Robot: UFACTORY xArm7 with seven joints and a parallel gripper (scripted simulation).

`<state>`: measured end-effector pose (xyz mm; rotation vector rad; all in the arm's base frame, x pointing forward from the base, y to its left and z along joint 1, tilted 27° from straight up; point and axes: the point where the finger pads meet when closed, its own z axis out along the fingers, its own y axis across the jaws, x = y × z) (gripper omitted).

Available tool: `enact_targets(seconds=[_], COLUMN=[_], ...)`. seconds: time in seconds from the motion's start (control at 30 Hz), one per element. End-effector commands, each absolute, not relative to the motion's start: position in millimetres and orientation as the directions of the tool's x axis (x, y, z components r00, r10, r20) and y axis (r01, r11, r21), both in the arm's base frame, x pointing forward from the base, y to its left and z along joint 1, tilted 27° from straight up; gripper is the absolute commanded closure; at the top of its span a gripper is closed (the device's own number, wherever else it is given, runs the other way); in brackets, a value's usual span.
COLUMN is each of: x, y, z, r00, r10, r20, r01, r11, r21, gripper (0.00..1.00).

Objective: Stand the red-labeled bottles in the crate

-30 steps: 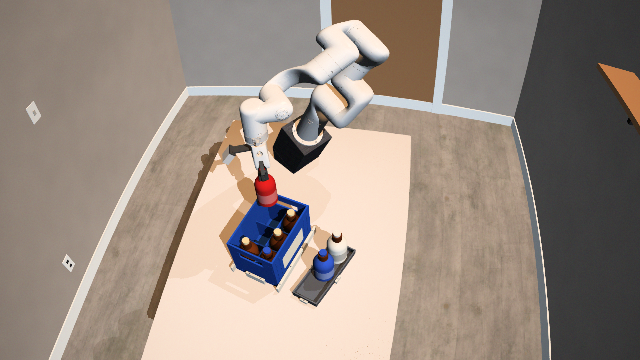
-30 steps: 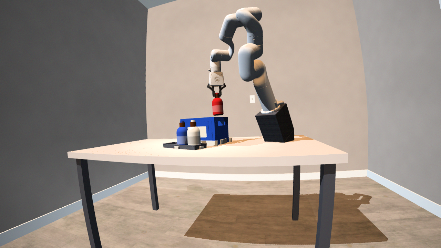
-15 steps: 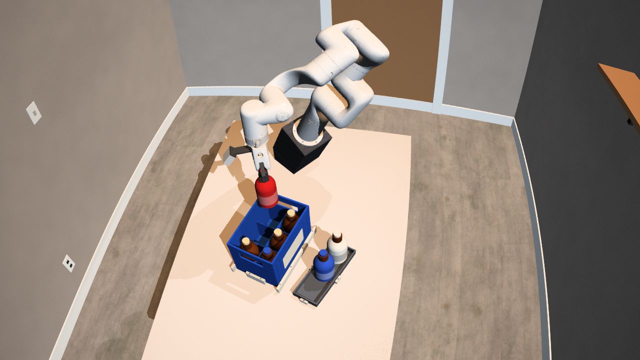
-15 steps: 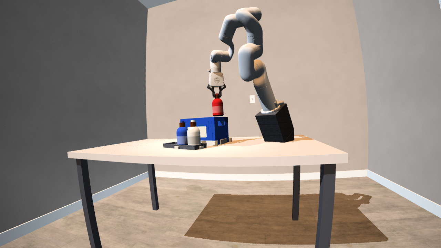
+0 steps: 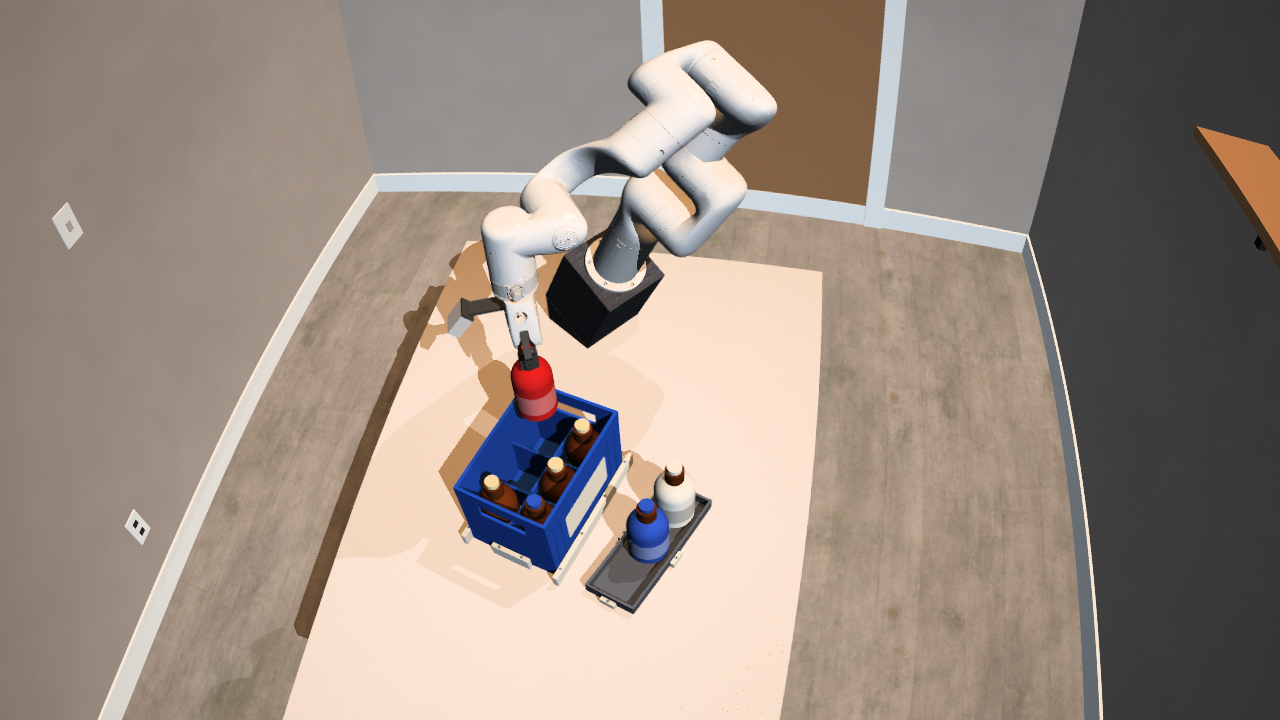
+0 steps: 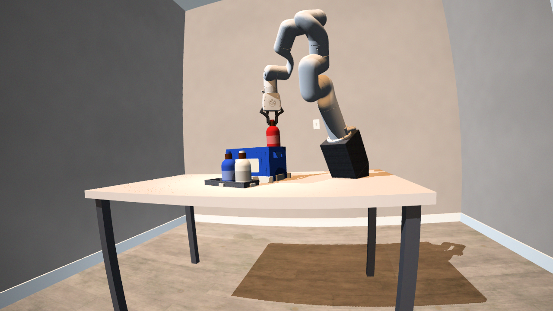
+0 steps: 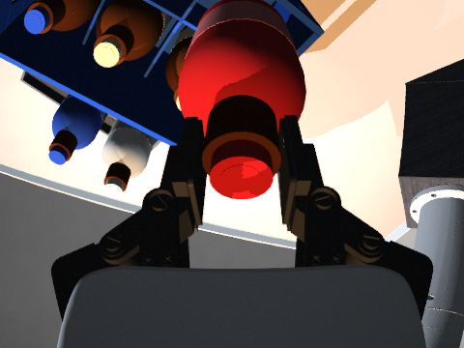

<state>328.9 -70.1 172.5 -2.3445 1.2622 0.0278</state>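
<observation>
My gripper [image 5: 527, 345] is shut on the neck of the red-labeled bottle [image 5: 533, 388], which hangs upright. Its base is at the rim of the blue crate [image 5: 539, 477], over the far corner cell nearest the robot base. In the exterior view the red bottle [image 6: 272, 135] meets the crate's top edge [image 6: 256, 160]. The wrist view shows the fingers on both sides of the red cap, with the crate [image 7: 130, 26] below. Several brown bottles [image 5: 554, 477] stand in other crate cells. On the dark tray [image 5: 653, 564] a blue bottle [image 5: 648, 530] and a white bottle [image 5: 674, 494] stand upright.
The robot's black base block [image 5: 604, 297] stands on the table behind the crate. The tray lies right beside the crate's right side. The table's left edge runs close to the crate's left.
</observation>
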Motion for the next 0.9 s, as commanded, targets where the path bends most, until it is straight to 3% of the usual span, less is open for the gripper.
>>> enact_targets(seconds=[0.0, 0.87], x=[331.2, 334.2], y=[-68.9, -62.9], z=[168.4, 155.0], r00=[0.575, 0.575], r10=[-0.784, -0.784], r20=[-0.232, -0.232], r01=[-0.792, -0.792], r11=[-0.462, -0.462], r21=[-0.399, -0.399], gripper=[1.00, 1.00])
